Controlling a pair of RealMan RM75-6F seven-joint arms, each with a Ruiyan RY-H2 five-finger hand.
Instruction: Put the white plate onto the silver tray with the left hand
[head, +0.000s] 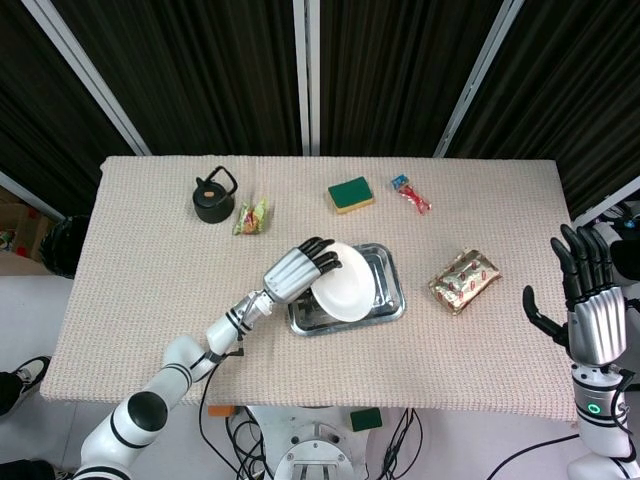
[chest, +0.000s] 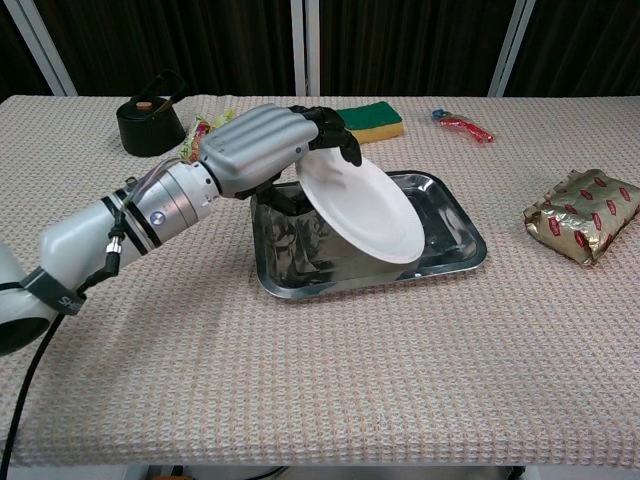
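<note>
The white plate (head: 340, 282) (chest: 360, 209) is tilted over the silver tray (head: 388, 297) (chest: 455, 241), its lower edge near the tray floor; whether it touches I cannot tell. My left hand (head: 295, 272) (chest: 262, 146) grips the plate's upper left rim, fingers curled over the edge. The tray lies at mid-table, partly covered by the plate. My right hand (head: 586, 296) is raised off the table's right side, fingers spread, holding nothing; the chest view does not show it.
A black kettle (head: 214, 196) (chest: 146, 121) and a snack packet (head: 251, 216) sit at the back left. A green sponge (head: 350, 194) (chest: 375, 116) and a red wrapper (head: 411, 194) (chest: 459, 124) lie behind the tray. A gold foil packet (head: 464, 279) (chest: 583, 214) lies right of it.
</note>
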